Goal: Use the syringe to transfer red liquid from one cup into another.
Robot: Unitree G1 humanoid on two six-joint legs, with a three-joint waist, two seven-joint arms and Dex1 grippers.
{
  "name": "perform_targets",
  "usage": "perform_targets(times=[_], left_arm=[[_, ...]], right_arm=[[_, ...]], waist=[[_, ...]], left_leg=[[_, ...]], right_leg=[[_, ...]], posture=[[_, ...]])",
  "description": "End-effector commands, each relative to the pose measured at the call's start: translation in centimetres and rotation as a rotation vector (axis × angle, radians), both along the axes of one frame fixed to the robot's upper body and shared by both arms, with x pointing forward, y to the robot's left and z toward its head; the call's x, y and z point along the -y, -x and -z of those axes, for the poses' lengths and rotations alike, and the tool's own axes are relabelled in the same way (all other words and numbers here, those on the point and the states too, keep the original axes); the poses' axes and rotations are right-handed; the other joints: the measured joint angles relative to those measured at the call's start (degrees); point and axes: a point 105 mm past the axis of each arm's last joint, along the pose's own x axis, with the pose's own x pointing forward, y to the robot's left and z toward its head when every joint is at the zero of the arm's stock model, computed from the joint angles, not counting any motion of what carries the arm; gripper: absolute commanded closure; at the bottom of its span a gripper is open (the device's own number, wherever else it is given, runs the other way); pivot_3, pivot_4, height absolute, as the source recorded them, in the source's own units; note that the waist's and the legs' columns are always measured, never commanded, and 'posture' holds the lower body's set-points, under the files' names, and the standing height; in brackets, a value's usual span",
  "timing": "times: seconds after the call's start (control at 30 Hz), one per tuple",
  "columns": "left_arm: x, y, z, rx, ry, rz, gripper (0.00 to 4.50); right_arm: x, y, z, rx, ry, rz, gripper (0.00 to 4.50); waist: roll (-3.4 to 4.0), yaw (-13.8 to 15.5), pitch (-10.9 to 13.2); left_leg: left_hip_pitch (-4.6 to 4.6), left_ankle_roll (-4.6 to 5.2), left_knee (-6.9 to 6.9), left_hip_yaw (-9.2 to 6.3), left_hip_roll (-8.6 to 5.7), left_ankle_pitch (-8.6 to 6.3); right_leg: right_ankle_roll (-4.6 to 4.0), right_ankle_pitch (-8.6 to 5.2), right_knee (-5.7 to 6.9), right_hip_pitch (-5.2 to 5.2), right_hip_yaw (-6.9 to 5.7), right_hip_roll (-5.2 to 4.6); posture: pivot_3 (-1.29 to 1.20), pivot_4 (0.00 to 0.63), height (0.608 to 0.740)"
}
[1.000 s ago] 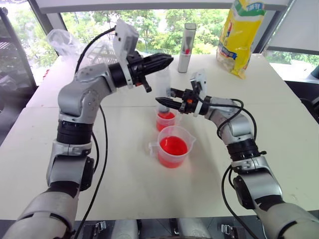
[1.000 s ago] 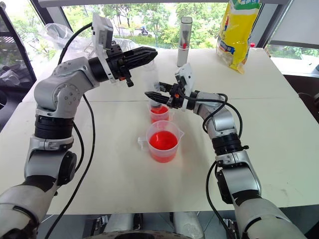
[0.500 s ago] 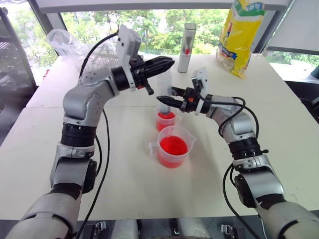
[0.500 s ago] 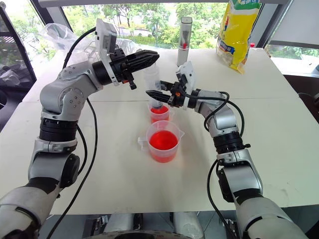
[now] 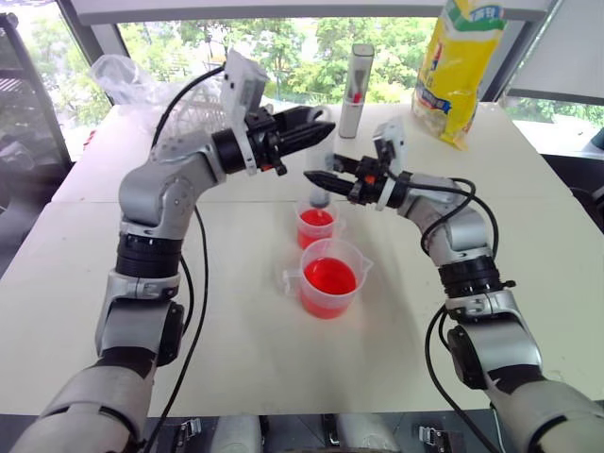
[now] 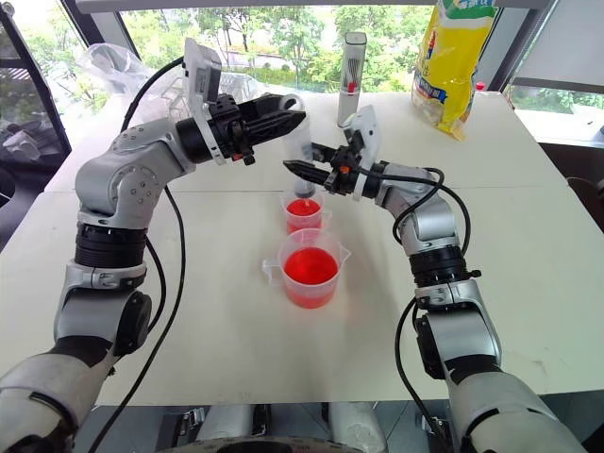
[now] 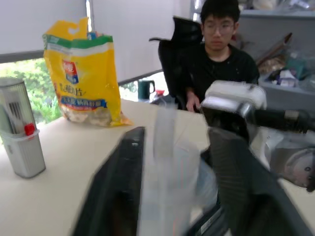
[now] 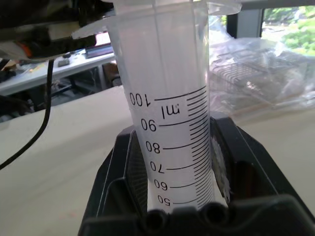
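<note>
Right claw pinches the syringe upright over the small cup; we see it beside the handled cup on the tabletop. Left wrist: left claw spread around the plunger. Right wrist: barrel clamped.

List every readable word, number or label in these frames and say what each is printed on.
"100", "90", "80", "70", "60", "50": scale on the syringe barrel.
"ml": beside the 100 mark on that barrel.
Yellow bag: blue label and print, too blurred to read.
Grey upright tube: dark markings, unreadable.
</note>
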Motion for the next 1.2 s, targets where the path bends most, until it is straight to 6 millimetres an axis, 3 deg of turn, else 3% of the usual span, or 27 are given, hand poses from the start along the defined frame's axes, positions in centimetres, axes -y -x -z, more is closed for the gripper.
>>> perform_targets(times=[0.03,0.07,0.23,0.37,0.47,0.6,0.8,0.93,1.2], left_arm=[[-0.2,0.4,-1.7,0.039,0.033,0.006,0.35],[-0.5,0.4,-2.0,0.048,0.041,-0.004,0.06],[-1.9,0.2,-2.9,0.066,0.064,-0.048,0.06],[-4.8,-0.1,-4.0,0.086,0.088,-0.135,0.06],[-6.6,0.0,-3.4,0.078,0.060,-0.180,0.06],[-7.4,0.5,-2.1,0.052,0.021,-0.195,0.06],[-7.5,1.6,-0.5,0.026,-0.009,-0.178,0.06],[-7.3,2.0,0.8,0.004,-0.022,-0.176,0.06],[-6.7,2.5,2.1,-0.018,-0.036,-0.155,0.06]], right_arm=[[-0.5,1.0,-3.8,0.132,-0.044,-0.034,3.10],[-0.5,1.0,-3.8,0.132,-0.044,-0.035,3.10],[-0.5,1.1,-3.8,0.130,-0.045,-0.036,3.10],[-0.6,1.2,-3.6,0.120,-0.046,-0.042,3.10],[-0.8,1.3,-3.2,0.103,-0.045,-0.045,3.10],[-0.5,1.1,-3.3,0.087,-0.005,-0.004,3.10],[0.1,3.6,-7.2,0.112,-0.028,-0.006,3.10],[2.0,4.9,-8.6,0.068,-0.029,0.055,3.10],[7.2,3.3,-6.3,-0.225,0.217,0.364,3.10]], waist=[[0.02,-0.11,0.01],[0.02,-0.13,0.01],[0.02,-0.11,0.01],[0.03,-0.20,0.02],[0.03,-0.14,0.02],[0.03,-0.01,0.02],[0.03,0.15,0.02],[0.02,0.09,0.01],[0.02,-0.02,0.01]], left_leg=[[0.00,0.00,-0.01,0.01,0.00,0.00],[0.00,0.00,-0.01,0.01,0.00,0.00],[0.03,0.00,-0.02,0.01,0.01,0.00],[0.03,0.00,-0.02,0.02,0.02,0.00],[0.03,0.00,-0.04,0.01,0.05,0.00],[0.03,0.00,-0.03,0.01,0.07,0.00],[-0.07,-0.01,-0.03,-0.02,0.06,0.00],[-0.07,0.00,-0.04,-0.03,0.07,0.00],[-0.03,0.01,-0.06,0.02,0.05,0.00]], right_leg=[[0.00,0.00,0.00,-0.01,0.00,0.00],[0.00,0.00,0.01,-0.02,0.01,0.02],[0.00,0.00,0.02,-0.02,0.02,0.02],[0.00,0.00,0.02,-0.02,0.02,0.01],[0.00,0.00,0.02,-0.03,0.02,0.00],[0.00,0.00,0.03,-0.02,0.01,-0.03],[0.00,0.00,0.00,-0.06,-0.01,-0.09],[0.00,0.00,0.00,-0.06,0.00,-0.09],[-0.02,-0.01,-0.05,-0.05,0.06,-0.08]], posture=[[0.00,0.150,0.740],[0.00,0.150,0.740],[0.00,0.150,0.740],[0.00,0.150,0.740],[0.00,0.150,0.740],[0.00,0.150,0.740],[0.00,0.150,0.740],[0.00,0.150,0.740],[0.00,0.150,0.740]])
